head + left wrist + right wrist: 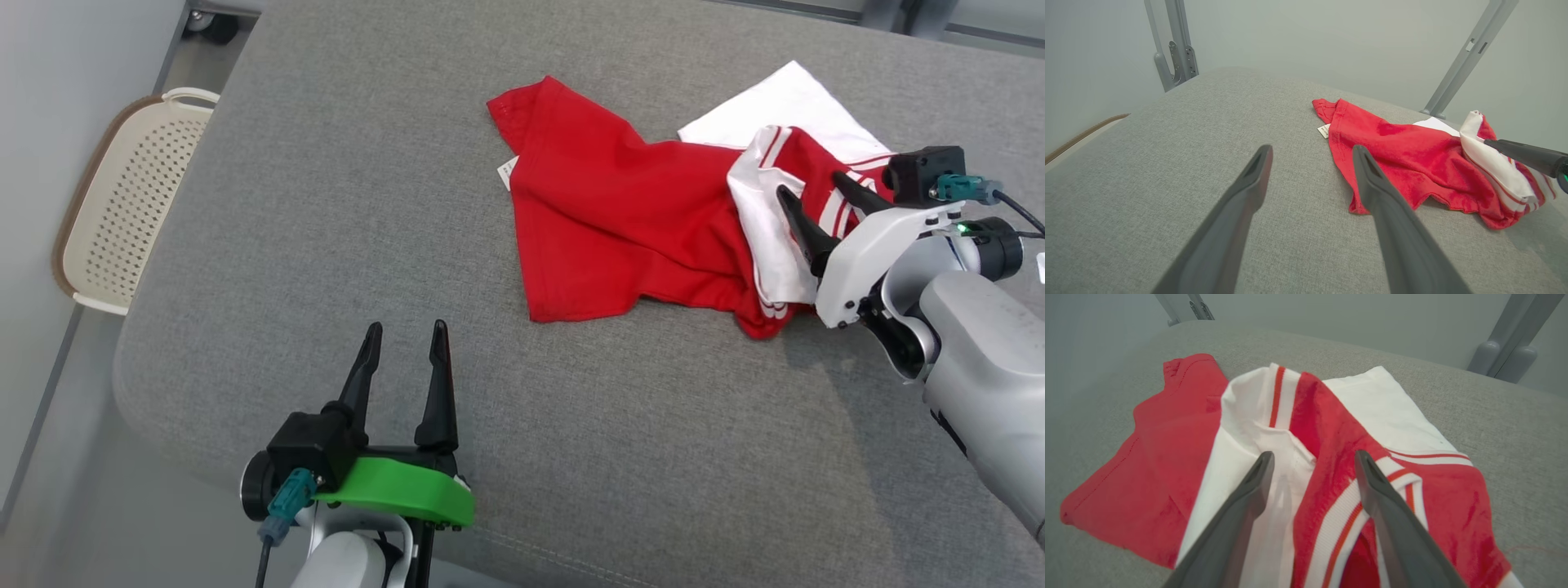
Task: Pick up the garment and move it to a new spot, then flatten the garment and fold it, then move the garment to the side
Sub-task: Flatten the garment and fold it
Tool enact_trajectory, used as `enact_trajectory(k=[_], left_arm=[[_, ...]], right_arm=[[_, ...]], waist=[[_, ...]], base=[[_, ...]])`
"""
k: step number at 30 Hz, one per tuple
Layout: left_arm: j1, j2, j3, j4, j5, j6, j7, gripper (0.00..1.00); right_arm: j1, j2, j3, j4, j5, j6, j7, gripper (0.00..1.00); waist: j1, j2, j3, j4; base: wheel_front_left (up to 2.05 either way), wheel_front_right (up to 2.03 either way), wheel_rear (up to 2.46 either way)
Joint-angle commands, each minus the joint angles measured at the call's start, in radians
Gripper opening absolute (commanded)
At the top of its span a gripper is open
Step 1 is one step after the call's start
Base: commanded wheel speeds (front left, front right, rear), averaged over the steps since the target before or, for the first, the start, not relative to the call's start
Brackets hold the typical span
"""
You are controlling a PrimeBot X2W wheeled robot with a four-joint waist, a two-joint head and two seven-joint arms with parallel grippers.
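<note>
Item 1. Left gripper [406,327]: sits low at the near edge of the counter [326,245], fingers pointing away across it. Stands wide, with bare grey fabric between the fingers [1249,192]. Well apart from the garment.

Item 2. Counter: padded, covered in grey woven cloth, with rounded corners. Carries the garment on its right half.

Item 3. Right gripper [810,183]: reaches in from the right on a pale forearm and hangs over the garment's right end. Spread wide, with its dark fingers [1241,506] straddling a raised fold of red and white cloth. Cannot tell whether the tips touch the cloth. Grips nothing.

Item 4. Garment [620,220]: red shirt with white panels and red-and-white striped trim. Lies crumpled and part-folded right of the counter's middle. Red body spreads to the left, and the bunched white and striped portion [1274,400] lies at the right under the right gripper. Small white label [508,171] pokes out at the left hem. Flat white section [784,106] extends toward the far right.

Item 5. Basket [131,196]: cream, perforated, brown-rimmed. Rests on the floor beside the counter's left edge.

Item 6. Grey metal frame posts [1175,49]: stand beyond the counter's far edge, against a pale wall.
</note>
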Motion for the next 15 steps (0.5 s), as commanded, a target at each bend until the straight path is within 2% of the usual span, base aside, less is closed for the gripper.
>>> enact_trajectory(k=[1,8,9,12,14,15], left_arm=[[-0.011,0.001,0.0,-0.002,-0.003,0.007,-0.003,1.0],[-0.02,0.001,-0.008,-0.007,-0.015,0.013,-0.003,1.0],[-0.021,0.002,-0.009,-0.007,-0.016,0.014,-0.003,1.0],[-0.023,0.002,-0.01,-0.004,-0.018,0.011,-0.003,1.0],[-0.025,0.002,-0.012,-0.001,-0.019,0.011,-0.003,1.0],[-0.025,0.002,-0.013,0.001,-0.019,0.012,-0.003,1.0]], right_arm=[[-0.008,-0.006,0.011,0.008,0.007,-0.001,0.006,1.0],[-0.064,-0.038,0.122,0.025,-0.008,-0.001,0.039,1.0],[-0.074,-0.041,0.141,0.031,-0.017,-0.001,0.041,0.98],[-0.101,-0.04,0.187,0.055,-0.029,-0.001,0.048,0.49],[-0.117,-0.039,0.217,0.073,-0.038,-0.001,0.047,0.38],[-0.122,-0.037,0.231,0.082,-0.044,-0.001,0.047,0.28]], waist=[[0.0,0.0,0.016,0.02],[0.0,0.0,0.036,0.034],[0.0,0.0,0.038,0.035],[0.0,0.0,0.043,0.038],[0.0,0.0,0.044,0.04],[0.0,0.0,0.044,0.041]], base=[[0.0,0.0,0.0],[0.0,0.0,0.0],[0.0,0.0,0.0],[0.0,0.0,0.0],[0.0,0.0,0.0],[0.0,0.0,0.0]])
